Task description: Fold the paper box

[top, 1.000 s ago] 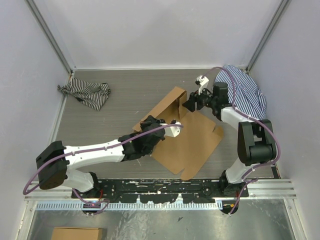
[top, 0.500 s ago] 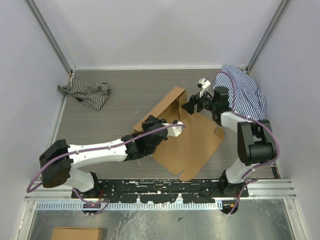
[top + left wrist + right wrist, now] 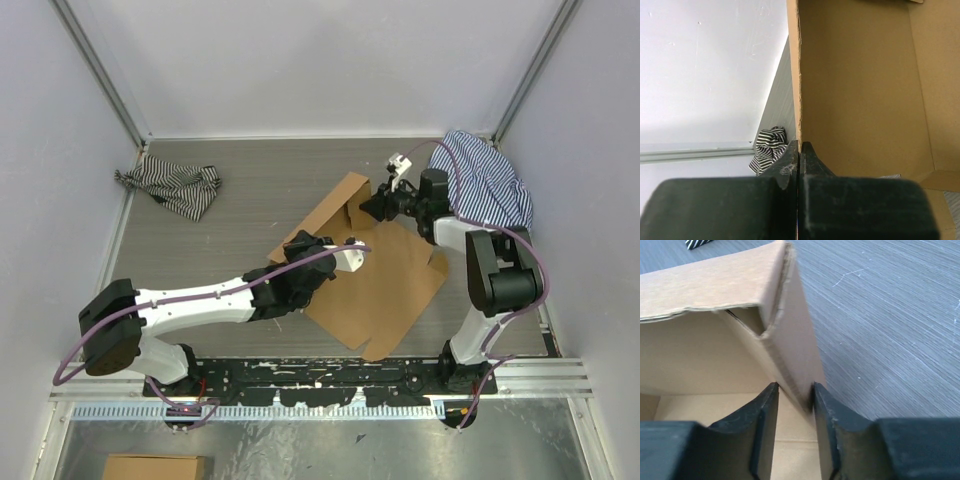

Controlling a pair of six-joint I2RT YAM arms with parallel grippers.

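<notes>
- The paper box [image 3: 385, 275] lies part-formed on the tabletop [image 3: 260, 190]. Most of the brown sheet is flat, and one long wall stands up along its far-left side, between the two sets of jaws.
- The left jaws are closed tight, with no gap at the seam. In the left wrist view the wall's top edge [image 3: 799, 75] runs straight away from their tips, with the box's inner face to the right of them. I cannot tell whether that edge is nipped or only touching the tips.
- The right jaws are about half closed on the wall's end corner. A folded, double-layered flap [image 3: 790, 355] sits between the fingers [image 3: 765, 415], and both pads look to be against the card. Bare tabletop lies beyond the jaws to the right, and the box floor lies below and to the left of them.
- Step in hand, as I judge it: the raised side wall is being held up while the right jaws take its end flap to turn it inward and form the corner.
- Next move, as I judge it: the right jaws need a firm pinch on the flap, then a swing along its crease. The left jaws must brace the wall so the sheet neither slides nor falls flat.
- Risk: the layered flap looks frayed at its edge and could slip or crumple.
- One striped cloth [image 3: 170, 187] lies well off to the left of the left jaws, and another [image 3: 490, 185] lies just behind the right jaws. Neither touches the card.
</notes>
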